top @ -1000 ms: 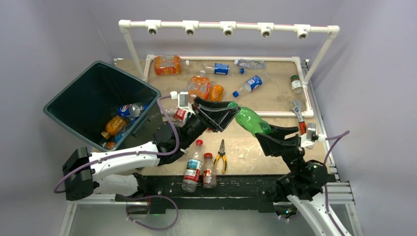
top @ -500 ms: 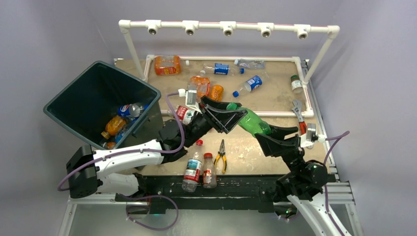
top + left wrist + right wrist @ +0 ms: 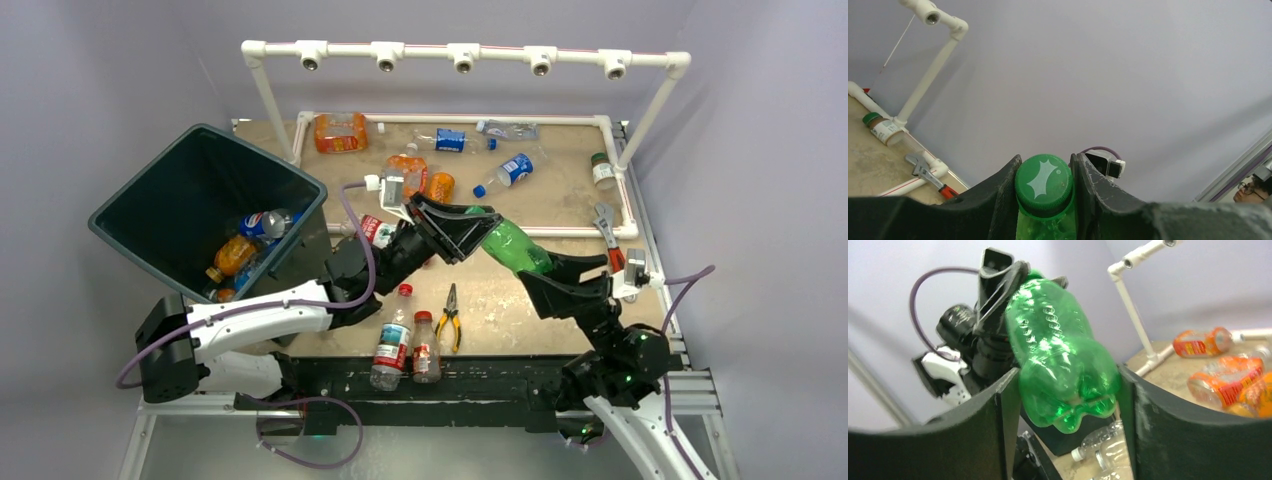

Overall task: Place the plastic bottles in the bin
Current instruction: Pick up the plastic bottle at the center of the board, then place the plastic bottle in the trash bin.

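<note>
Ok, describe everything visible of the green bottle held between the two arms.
The green bottle is translucent green plastic with a ribbed body, a lobed base and a green screw cap bearing a pale starburst mark; no label shows. It looks empty and is held off the table, spanning the two arms. The left gripper pinches its cap, and the right gripper clasps its base.

From above, the left gripper (image 3: 466,228) hides the neck of the green bottle (image 3: 512,247)
</note>
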